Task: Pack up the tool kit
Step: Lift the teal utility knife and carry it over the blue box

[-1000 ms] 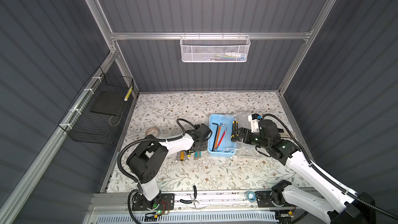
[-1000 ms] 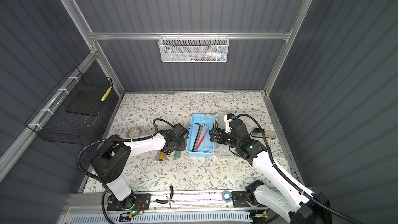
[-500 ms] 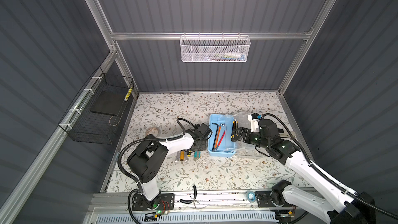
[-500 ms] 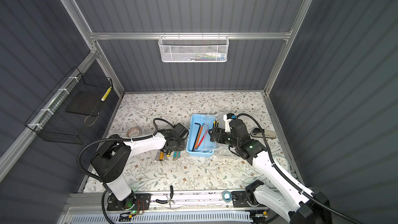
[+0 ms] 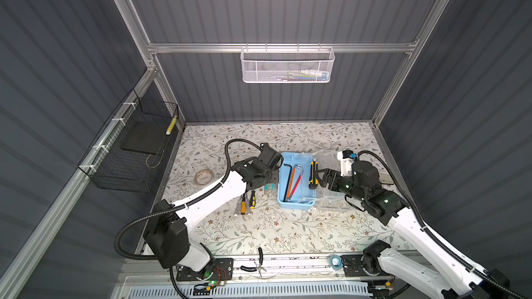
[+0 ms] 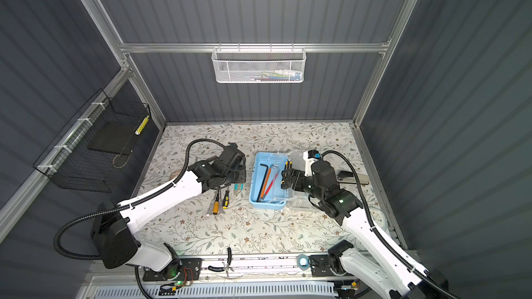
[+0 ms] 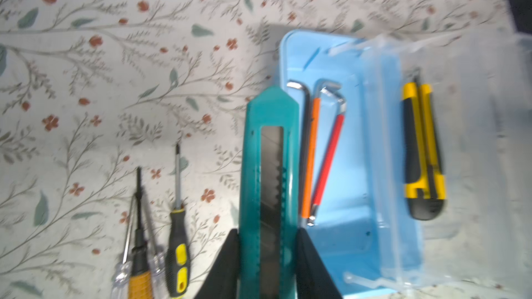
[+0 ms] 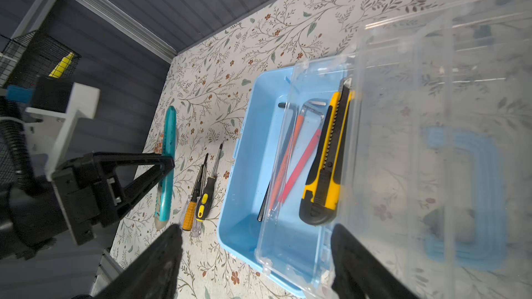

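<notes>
Grips teal knife (image 7: 269, 145) in left gripper (image 7: 269, 234), at 9 o'clock of light-blue box (image 5: 296, 204). Holds right gripper (image 8: 257, 234) wide open at 3 o'clock, near yellow-black knife (image 8: 328, 162).

Top views look down from high in front; wrist cameras, close in, share the box (image 7: 352, 168).

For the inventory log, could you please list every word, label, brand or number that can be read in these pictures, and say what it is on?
No text can be read.
tape roll: orange marks, too blurred to read.
packets in the white mesh basket: coloured print, too small to read.
</notes>
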